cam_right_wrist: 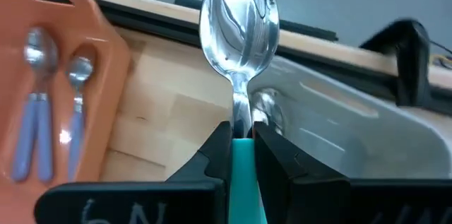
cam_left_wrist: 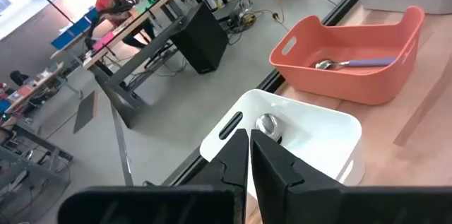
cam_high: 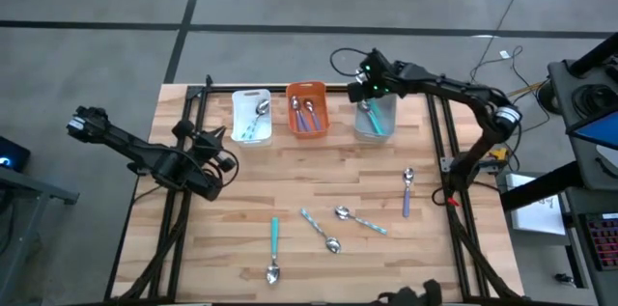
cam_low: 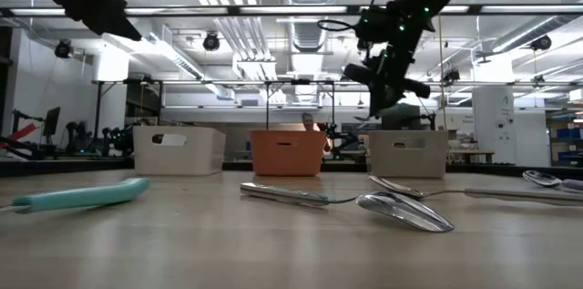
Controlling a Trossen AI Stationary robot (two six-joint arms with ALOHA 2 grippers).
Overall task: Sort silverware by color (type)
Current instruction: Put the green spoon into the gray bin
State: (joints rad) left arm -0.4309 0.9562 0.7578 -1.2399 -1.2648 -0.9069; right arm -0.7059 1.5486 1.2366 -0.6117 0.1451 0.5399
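My right gripper (cam_high: 370, 94) hovers over the grey bin (cam_high: 375, 121) at the table's far side, shut on a teal-handled spoon (cam_right_wrist: 240, 19). In the low view it hangs (cam_low: 387, 93) above that bin (cam_low: 407, 154). The grey bin holds teal spoons, the orange bin (cam_high: 307, 110) purple ones (cam_right_wrist: 34, 139), and the white bin (cam_high: 251, 115) pale-blue ones. Lying flat on the table are a teal spoon (cam_high: 274, 243), two pale ones (cam_high: 321, 231) (cam_high: 360, 217) and a purple one (cam_high: 407, 193). My left gripper (cam_high: 220, 161) waits shut near the table's left side. My right gripper pinches the spoon's teal handle (cam_right_wrist: 244, 157) near its neck between the two fingers, which lie along the handle. The shiny bowl sticks out forward past the fingertips, lifted clear above the grey bin's rim (cam_right_wrist: 332, 104).
The three bins stand in a row along the far edge. A black frame rail (cam_high: 433, 142) runs by the grey bin. Loose spoons lie in the table's near middle (cam_low: 405, 209). Bare wood lies between the bins and those spoons. A person sits at a desk (cam_left_wrist: 106, 1) beyond the table.
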